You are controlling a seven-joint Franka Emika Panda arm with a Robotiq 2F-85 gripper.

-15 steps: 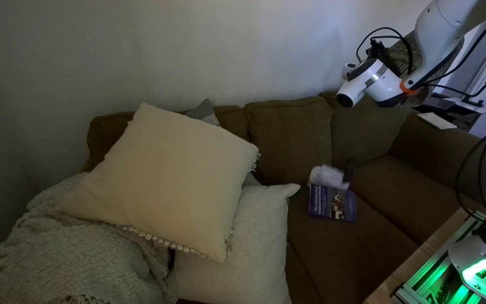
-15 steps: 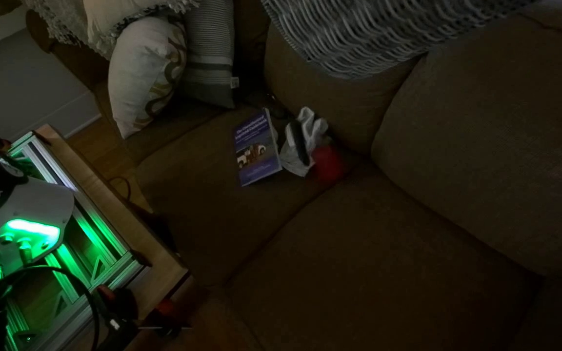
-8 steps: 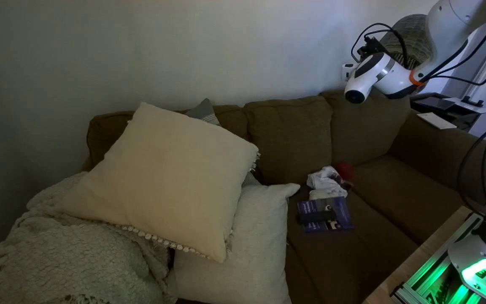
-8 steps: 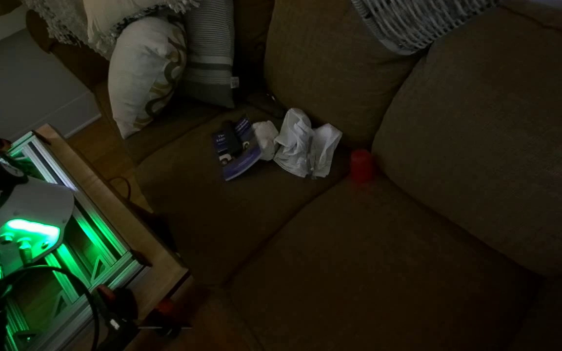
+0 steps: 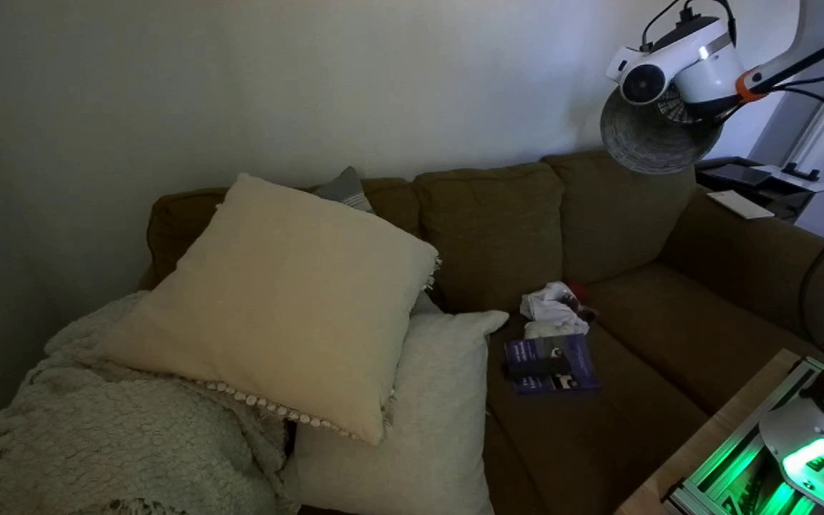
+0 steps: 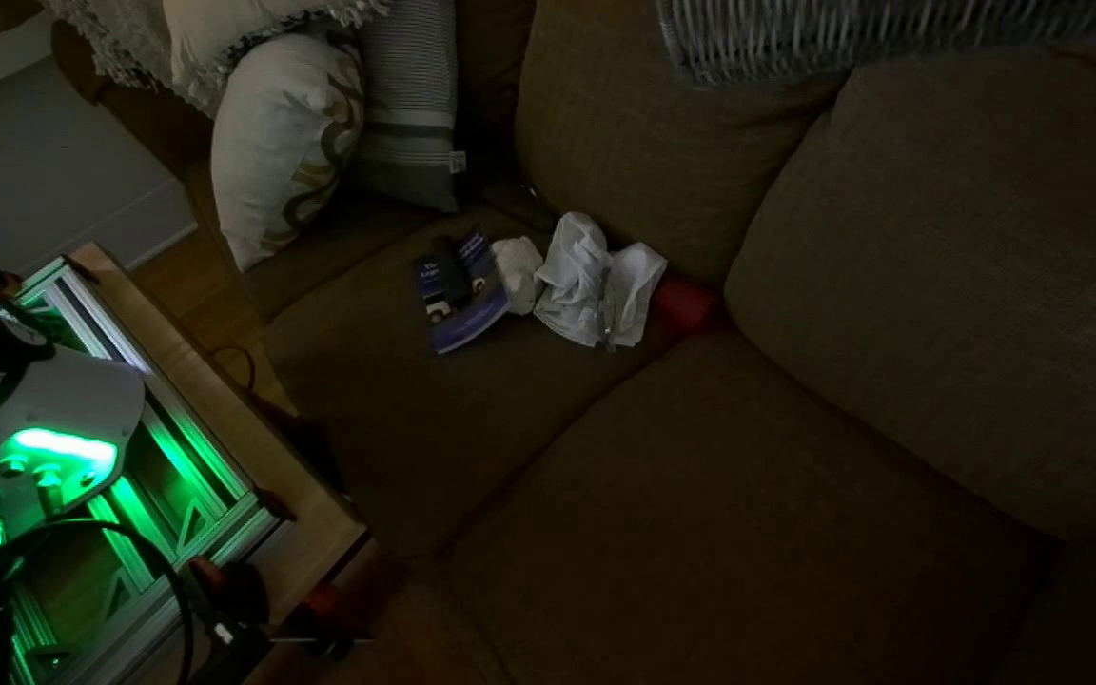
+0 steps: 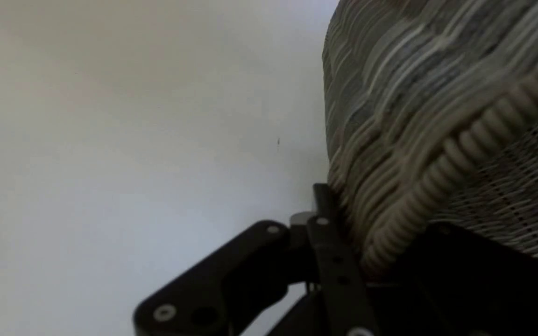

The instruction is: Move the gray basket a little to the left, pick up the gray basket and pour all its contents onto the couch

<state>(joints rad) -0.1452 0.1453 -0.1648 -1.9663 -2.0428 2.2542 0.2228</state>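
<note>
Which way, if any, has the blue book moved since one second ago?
Yes: in an exterior view, the book shifted toward the patterned white pillow.

Gray basket (woven) above couch

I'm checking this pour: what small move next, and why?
Probably turn the raised gray basket slightly to check inside before lowering it: the book, crumpled white item and red object lie on the couch, but only part of its inside shows.

There is room between the gray basket and couch seat, but pillows block one end.
</note>
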